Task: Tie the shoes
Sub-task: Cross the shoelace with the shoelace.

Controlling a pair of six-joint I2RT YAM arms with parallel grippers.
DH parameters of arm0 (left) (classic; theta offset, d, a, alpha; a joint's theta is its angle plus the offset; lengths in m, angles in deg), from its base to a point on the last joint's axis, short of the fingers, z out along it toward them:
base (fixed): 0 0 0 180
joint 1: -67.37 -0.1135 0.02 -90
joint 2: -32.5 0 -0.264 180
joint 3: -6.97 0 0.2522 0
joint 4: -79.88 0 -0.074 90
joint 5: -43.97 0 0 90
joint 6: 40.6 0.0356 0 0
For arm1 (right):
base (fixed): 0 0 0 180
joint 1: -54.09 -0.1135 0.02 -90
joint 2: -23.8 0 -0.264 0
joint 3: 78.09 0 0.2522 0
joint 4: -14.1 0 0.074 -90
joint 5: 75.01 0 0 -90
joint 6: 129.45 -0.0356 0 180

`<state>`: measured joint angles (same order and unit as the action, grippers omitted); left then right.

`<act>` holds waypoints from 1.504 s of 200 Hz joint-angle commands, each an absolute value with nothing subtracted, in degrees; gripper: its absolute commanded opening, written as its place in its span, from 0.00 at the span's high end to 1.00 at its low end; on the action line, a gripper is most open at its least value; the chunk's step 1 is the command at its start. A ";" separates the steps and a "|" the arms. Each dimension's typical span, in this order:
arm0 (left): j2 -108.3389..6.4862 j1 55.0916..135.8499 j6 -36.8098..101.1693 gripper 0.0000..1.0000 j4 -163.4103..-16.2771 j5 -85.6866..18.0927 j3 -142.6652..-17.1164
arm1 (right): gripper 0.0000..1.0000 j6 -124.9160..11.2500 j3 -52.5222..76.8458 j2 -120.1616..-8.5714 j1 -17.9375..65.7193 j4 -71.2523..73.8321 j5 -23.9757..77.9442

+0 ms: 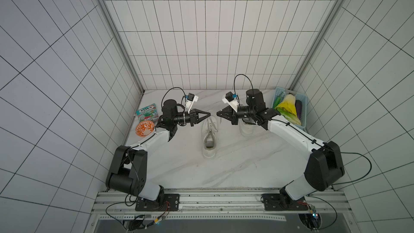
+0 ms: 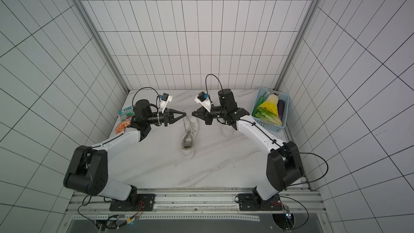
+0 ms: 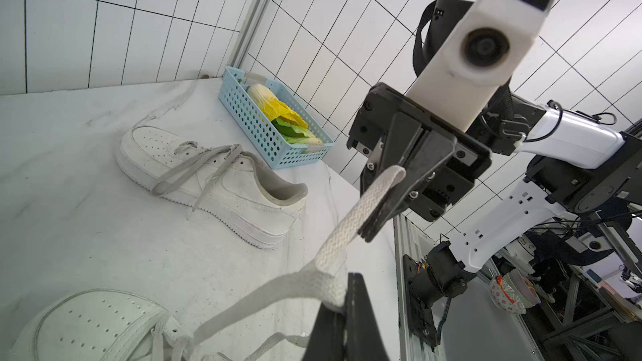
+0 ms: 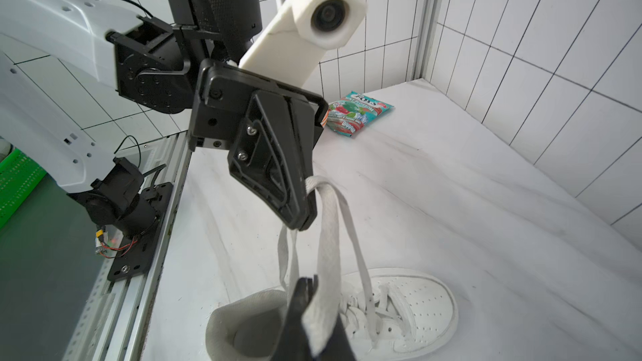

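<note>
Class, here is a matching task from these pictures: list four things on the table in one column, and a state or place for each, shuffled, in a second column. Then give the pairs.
Things:
1 blue basket
2 orange bowl
3 middle shoe
4 snack packet

States:
A its lace is pinched by the left gripper and the right gripper
B holds vegetables
C flat, teal, printed
D round, white pattern inside

Pairs: 1-B, 2-D, 3-A, 4-C

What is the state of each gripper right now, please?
Left gripper: shut on the flat greyish-white lace of the central white low-top sneaker.
Right gripper: shut on the same lace.
</note>
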<state>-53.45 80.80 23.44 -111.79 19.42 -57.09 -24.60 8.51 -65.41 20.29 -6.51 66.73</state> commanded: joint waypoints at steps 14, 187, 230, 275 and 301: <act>-54.77 80.56 23.82 1.00 -111.54 18.51 -57.85 | 1.00 -24.53 6.91 -60.05 18.63 -10.23 69.39; -54.16 80.56 22.88 1.00 -111.94 18.13 -57.92 | 1.00 -18.88 -1.74 -63.65 9.87 6.01 47.45; -54.77 80.56 22.77 1.00 -111.94 17.88 -58.11 | 1.00 -14.39 -1.84 -65.08 8.66 4.19 43.48; -56.32 80.58 21.28 1.00 -111.94 16.90 -59.16 | 1.00 -10.31 -2.15 -66.88 7.43 5.53 39.42; -57.47 80.54 20.62 1.00 -111.86 16.58 -60.01 | 1.00 -8.95 -1.99 -67.30 7.42 6.43 38.29</act>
<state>-56.14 80.78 21.50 -111.84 17.41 -57.77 -11.66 -0.98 -66.64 7.90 5.22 40.74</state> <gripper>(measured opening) 0.047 0.045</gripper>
